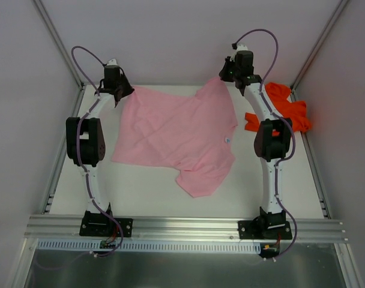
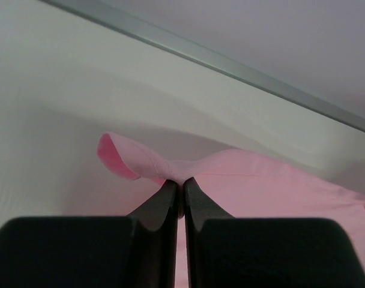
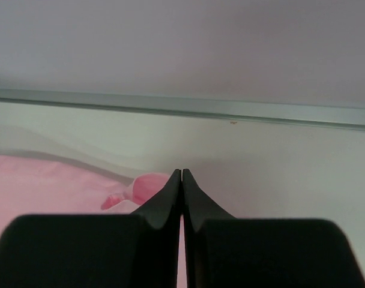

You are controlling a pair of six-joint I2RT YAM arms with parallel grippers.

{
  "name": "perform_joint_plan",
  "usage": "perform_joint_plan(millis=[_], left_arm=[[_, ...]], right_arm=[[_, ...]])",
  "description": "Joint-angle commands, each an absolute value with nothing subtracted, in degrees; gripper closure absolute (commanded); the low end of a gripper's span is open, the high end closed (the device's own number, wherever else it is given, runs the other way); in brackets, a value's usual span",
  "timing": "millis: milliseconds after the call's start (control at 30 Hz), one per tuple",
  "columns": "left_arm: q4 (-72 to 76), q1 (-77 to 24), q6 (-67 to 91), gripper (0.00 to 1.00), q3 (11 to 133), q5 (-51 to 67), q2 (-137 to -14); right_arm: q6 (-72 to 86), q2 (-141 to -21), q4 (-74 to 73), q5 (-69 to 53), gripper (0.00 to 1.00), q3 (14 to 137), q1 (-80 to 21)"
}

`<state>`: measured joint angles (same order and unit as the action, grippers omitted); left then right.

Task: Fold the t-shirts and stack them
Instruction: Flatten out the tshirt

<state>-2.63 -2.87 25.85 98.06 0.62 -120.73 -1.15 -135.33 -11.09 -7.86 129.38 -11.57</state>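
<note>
Pinching far edge of soft light pink cloth t-shirt [image 1: 170, 135] with left gripper [image 2: 182, 180] and right gripper [image 3: 181, 173], jaws clamped on cloth; spread flat, long axis left-right, collar end rightward.

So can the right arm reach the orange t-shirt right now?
Probably not yet. The right arm has its jaws shut on a corner of the pink t-shirt, so it's busy. The orange t-shirt lies crumpled right beside that arm with nothing on top, so it looks reachable once the arm lets go.
</note>
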Motion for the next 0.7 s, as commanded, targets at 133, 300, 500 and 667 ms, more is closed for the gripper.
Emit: perform_joint_plan(millis=[133,300,500,667], left_arm=[[6.7,-1.6,16.8,1.00,95.8,15.0,-119.0],[6.9,-0.4,16.3,1.00,94.2,17.5,-118.2],[7.0,-0.4,13.7,1.00,90.0,17.1,-116.2],[5.0,1.8,15.6,0.94,90.0,14.1,-116.7]], right_arm=[[-2.5,-124.7,-7.6,-8.9,0.99,119.3,-13.0],[-2.9,-121.5,-6.6,-9.3,0.99,114.2,-13.1],[-4.2,-117.5,-6.1,-9.4,0.99,110.2,-14.3],[-4.5,-117.1,-6.3,-8.7,0.99,109.2,-14.5]])
